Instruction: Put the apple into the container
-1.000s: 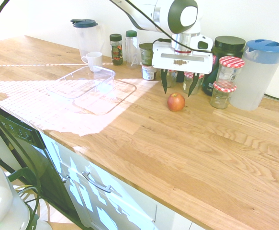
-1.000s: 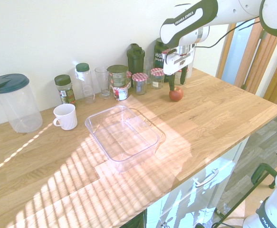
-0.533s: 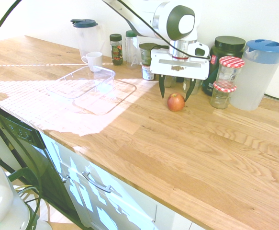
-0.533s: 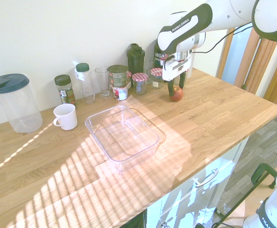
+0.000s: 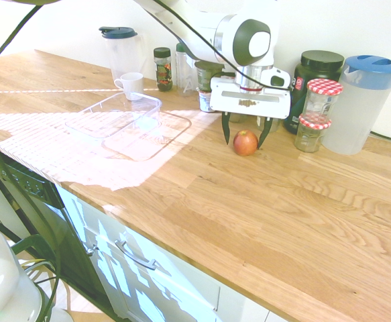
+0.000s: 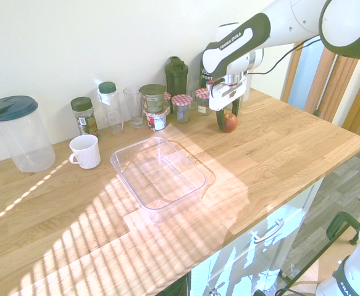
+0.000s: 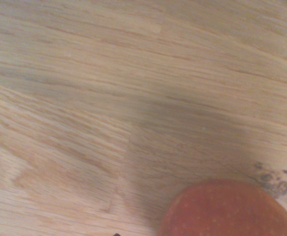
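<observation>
First ext view: gripper has dropped, fingers spread either side of small red-orange apple — ready to close, clear rectangular plastic container well apart.

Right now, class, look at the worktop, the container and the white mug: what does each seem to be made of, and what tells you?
Worktop: wood, smooth finish; grain and plank joints show.
Container: clear, probably plastic; the wood shows through its walls and its rim glints.
White mug: likely glazed ceramic; opaque, white and slightly glossy, though plastic cannot be ruled out.
</observation>
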Available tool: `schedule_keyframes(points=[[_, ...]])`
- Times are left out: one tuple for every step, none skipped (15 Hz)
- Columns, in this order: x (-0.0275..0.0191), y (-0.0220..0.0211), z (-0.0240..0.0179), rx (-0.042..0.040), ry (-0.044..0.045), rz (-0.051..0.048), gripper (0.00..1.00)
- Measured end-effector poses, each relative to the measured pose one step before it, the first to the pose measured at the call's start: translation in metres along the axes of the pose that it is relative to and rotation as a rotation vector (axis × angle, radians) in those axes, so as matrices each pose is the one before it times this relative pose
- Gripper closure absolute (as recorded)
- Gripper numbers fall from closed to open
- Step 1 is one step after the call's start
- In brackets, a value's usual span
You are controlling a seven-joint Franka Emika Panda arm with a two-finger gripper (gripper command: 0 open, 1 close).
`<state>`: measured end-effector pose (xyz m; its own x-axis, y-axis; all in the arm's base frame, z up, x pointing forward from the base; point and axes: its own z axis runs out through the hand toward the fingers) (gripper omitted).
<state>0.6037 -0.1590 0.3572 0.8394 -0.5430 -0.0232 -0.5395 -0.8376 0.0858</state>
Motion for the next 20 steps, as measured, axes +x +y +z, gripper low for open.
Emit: schedule_keyframes(points=[[0.00002,-0.00117,0.00145,0.00130,-0.00113,0.00835,1.00],[-0.00055,-0.00202,0.00124,0.00040,-0.00212,0.00555,1.00],[-0.00070,-0.00290,0.00061,0.00132,0.00038,0.00375,1.00],[-0.00083,-0.00375,0.00030,0.00382,0.00147,0.00643,1.00],[-0.00085,-0.00332,0.00082,0.00193,0.00016,0.00640,1.00],[-0.00034,-0.00226,0.00159,-0.00015,0.00017,0.00421,1.00],[-0.00004,-0.00093,0.00160,-0.00071,-0.00101,0.00264,1.00],[-0.00010,-0.00031,-0.00004,0.00017,0.00010,0.00189,1.00],[-0.00001,-0.00007,-0.00002,0.00004,0.00011,0.00143,1.00],[0.00000,0.00001,-0.00001,-0.00002,0.00001,0.00121,1.00],[0.00001,0.00000,-0.00002,0.00004,0.00007,0.00249,1.00],[0.00021,-0.00040,-0.00147,0.00166,0.00249,0.00591,1.00],[0.00054,-0.00126,-0.00442,0.00380,0.00773,0.00926,1.00],[0.00038,-0.00480,-0.01145,0.01043,0.01418,0.00552,1.00],[-0.00205,-0.00867,-0.01861,0.01558,0.01377,-0.00124,1.00],[-0.00588,-0.01154,-0.02168,0.01208,0.00889,-0.00491,1.00],[-0.01103,-0.01548,-0.02154,0.00966,0.00474,-0.00722,1.00],[-0.01598,-0.01846,-0.01811,0.00807,-0.00018,-0.01324,1.00],[-0.01886,-0.02092,-0.01567,0.00716,-0.00190,-0.01715,1.00],[-0.02118,-0.02222,-0.01226,0.00595,-0.00262,-0.02325,1.00]])
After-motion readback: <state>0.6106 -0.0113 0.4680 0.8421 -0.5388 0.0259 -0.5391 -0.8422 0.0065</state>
